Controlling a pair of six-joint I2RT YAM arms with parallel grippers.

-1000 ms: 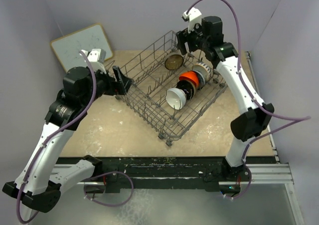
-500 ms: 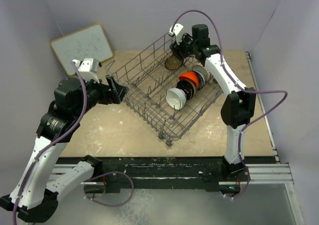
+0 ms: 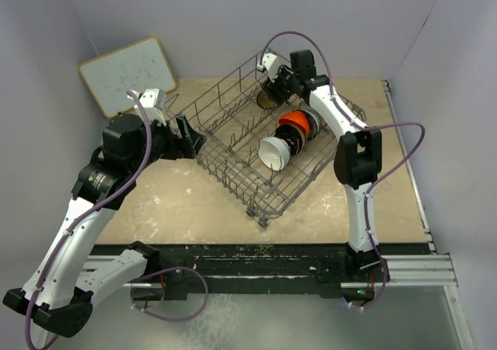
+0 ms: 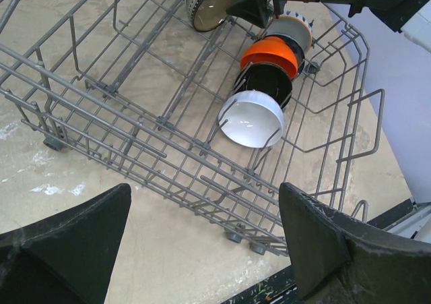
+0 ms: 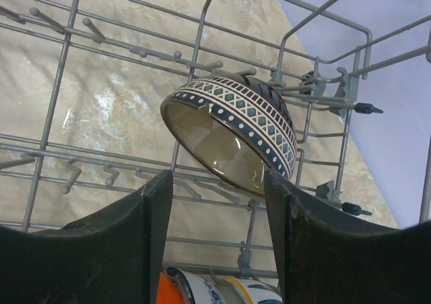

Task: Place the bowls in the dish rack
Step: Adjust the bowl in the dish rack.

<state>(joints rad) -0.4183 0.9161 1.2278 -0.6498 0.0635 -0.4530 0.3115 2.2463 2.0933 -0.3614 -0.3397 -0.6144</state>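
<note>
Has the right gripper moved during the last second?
Yes. The right gripper shifted left and nearer in the top view, toward the patterned bowl at the dish rack's far corner.

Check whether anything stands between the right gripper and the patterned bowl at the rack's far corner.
Nothing visible does. In the right wrist view the patterned bowl leans directly ahead of the right gripper, whose fingers are open; the wires of the dish rack seem to run only beneath and behind it.

The mottled beige table (image 3: 163, 202) bears the dish rack (image 3: 229, 181) and a white board (image 3: 128, 74)
</note>
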